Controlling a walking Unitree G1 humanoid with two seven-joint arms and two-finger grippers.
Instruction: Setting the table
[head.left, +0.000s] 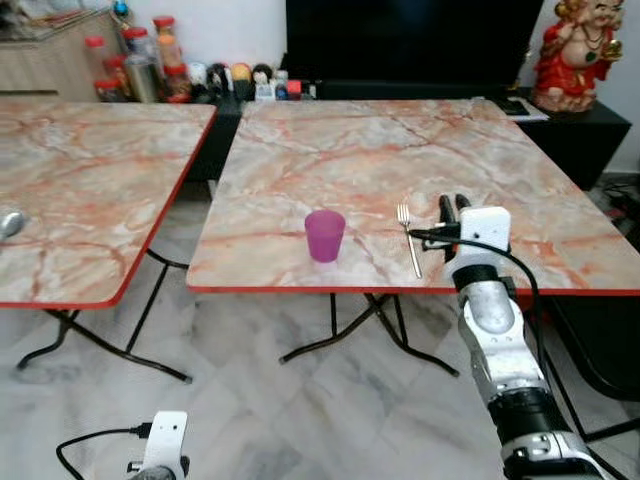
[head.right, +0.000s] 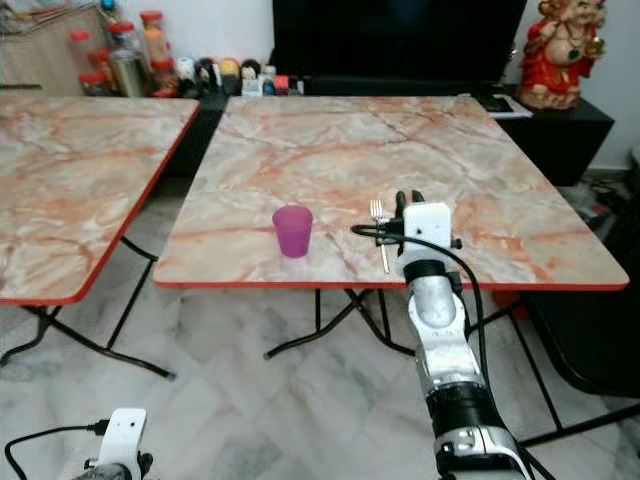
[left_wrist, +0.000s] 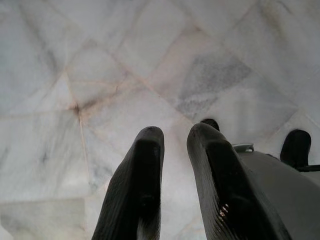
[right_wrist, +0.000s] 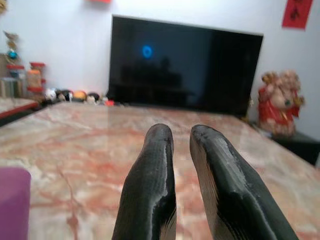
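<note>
Near the front edge of the marble-topped table (head.left: 330, 150), a slim silver fork (head.left: 410, 240) lies flat between a purple cup (head.left: 324, 235) and the empty, nearly closed right gripper (head.left: 455, 206).

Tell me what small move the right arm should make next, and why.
Probably lift the right end effector slightly and draw it back from the table. The fork already lies flat to the right of the cup, apart from it, and the fingers are nearly together with nothing between them, so that piece looks placed. The left end effector hangs over the floor.
</note>
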